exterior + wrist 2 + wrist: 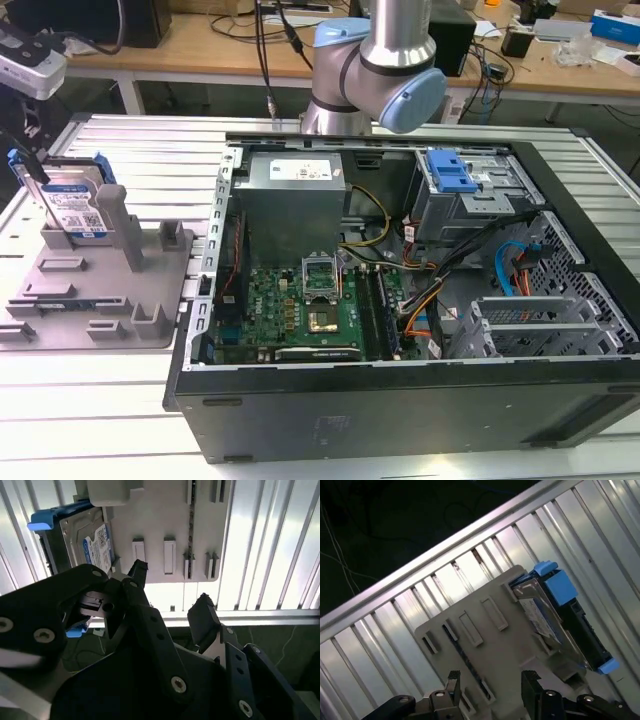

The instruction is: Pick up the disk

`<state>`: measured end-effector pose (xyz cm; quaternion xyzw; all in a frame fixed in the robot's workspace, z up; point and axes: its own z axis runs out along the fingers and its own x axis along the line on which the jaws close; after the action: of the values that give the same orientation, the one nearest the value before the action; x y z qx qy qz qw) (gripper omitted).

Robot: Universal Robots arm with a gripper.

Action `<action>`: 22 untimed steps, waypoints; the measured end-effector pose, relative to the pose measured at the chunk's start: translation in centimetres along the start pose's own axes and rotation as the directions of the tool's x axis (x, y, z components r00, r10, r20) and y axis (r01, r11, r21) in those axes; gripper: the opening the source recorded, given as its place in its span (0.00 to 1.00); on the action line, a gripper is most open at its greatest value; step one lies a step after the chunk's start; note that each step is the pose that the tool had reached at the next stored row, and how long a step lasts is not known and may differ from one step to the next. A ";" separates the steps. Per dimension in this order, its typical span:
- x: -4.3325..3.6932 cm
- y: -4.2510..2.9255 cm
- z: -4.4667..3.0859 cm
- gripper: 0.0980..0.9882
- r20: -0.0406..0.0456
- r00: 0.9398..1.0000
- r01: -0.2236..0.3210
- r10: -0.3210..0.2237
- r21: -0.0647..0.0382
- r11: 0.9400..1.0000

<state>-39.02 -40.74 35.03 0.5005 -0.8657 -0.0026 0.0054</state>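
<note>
Black and spread wide, your claw is open, with nothing between its fingers. In both wrist views it hangs above the grey holder tray, clear of the disk and not touching it.

The disk stands on edge in a slot at one corner of that tray. You can see its silver body, its white-and-blue label and the blue trim along its side. In the exterior view the disk leans slightly against an upright post of the tray.

The tray lies flat on the ribbed aluminium bench, close to the bench's edge on the exterior view's left. An opened computer case lies beside the tray, towards the exterior view's right, and takes up most of the bench. The arm's blue-capped joints rise behind the case's rear edge.
</note>
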 end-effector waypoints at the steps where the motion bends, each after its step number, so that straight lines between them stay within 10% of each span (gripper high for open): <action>1: 0.00 0.00 0.00 0.57 -0.001 1.000 0.018 -0.018 0.000 1.000; 7: 0.00 0.00 0.00 0.57 -0.005 0.990 0.139 -0.139 0.003 0.990; 13: 0.00 0.00 0.00 0.57 -0.005 0.965 0.263 -0.263 0.010 0.965; 18: -0.02 -0.03 0.01 0.57 -0.005 0.926 0.377 -0.377 0.014 0.926; 22: -0.05 -0.08 0.00 0.57 -0.005 0.923 0.385 -0.385 0.014 0.923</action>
<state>-38.93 -40.73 35.03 0.6609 -0.7504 0.0033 0.0022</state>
